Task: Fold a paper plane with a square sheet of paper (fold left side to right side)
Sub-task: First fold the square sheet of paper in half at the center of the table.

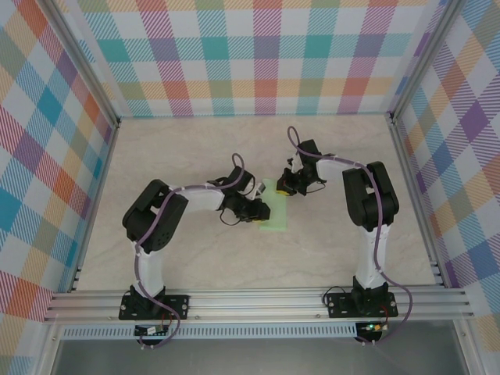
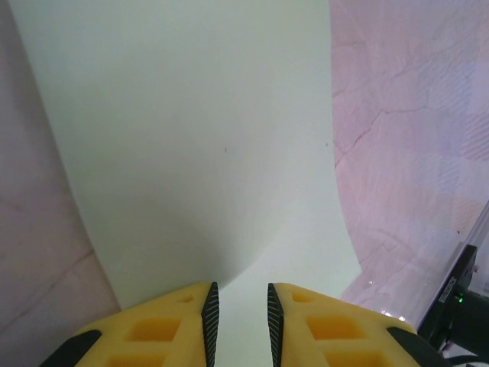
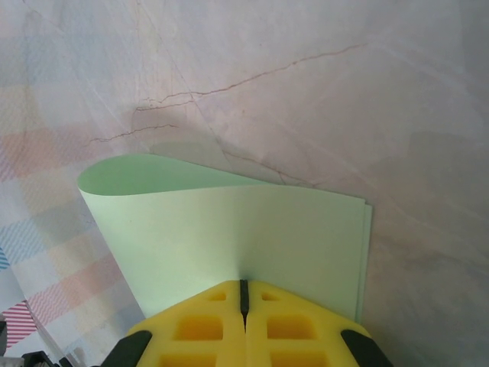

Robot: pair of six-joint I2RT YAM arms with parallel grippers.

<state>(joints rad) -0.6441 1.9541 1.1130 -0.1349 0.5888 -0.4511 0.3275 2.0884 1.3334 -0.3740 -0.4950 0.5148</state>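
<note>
Yellow fingers (image 3: 200, 330) of the right end effector (image 3: 244, 287) are pressed tight together, with no gap along their seam. They pinch the near edge of the square sheet of paper (image 3: 252, 229). The pale mint-green sheet is doubled over on itself. In the right wrist view its upper layer bows up in a rounded loop on the left, not creased flat. On the right the free edges lie almost one on the other, with a thin sliver of the lower layer peeking out. Under it is the pale marbled table (image 3: 344, 92).

On the left end effector (image 2: 239, 294) the yellow fingers (image 2: 164, 330) stand a narrow slot apart. The paper spreads away in front of them as a smooth curved surface and shows through the slot. Whether these fingers touch or grip it cannot be told.

From above, the two end effectors meet over the sheet near the middle of the table. The left one is at the sheet's left edge and the right one at its far end. The paper reads there as a narrow green strip lying between them. Both white and black arms are bent at the elbow and reach inward. Their bases are bolted to an aluminium rail (image 1: 258, 301) at the near edge. Plaid walls (image 1: 266, 55) in pastel checks close in the table on three sides.
</note>
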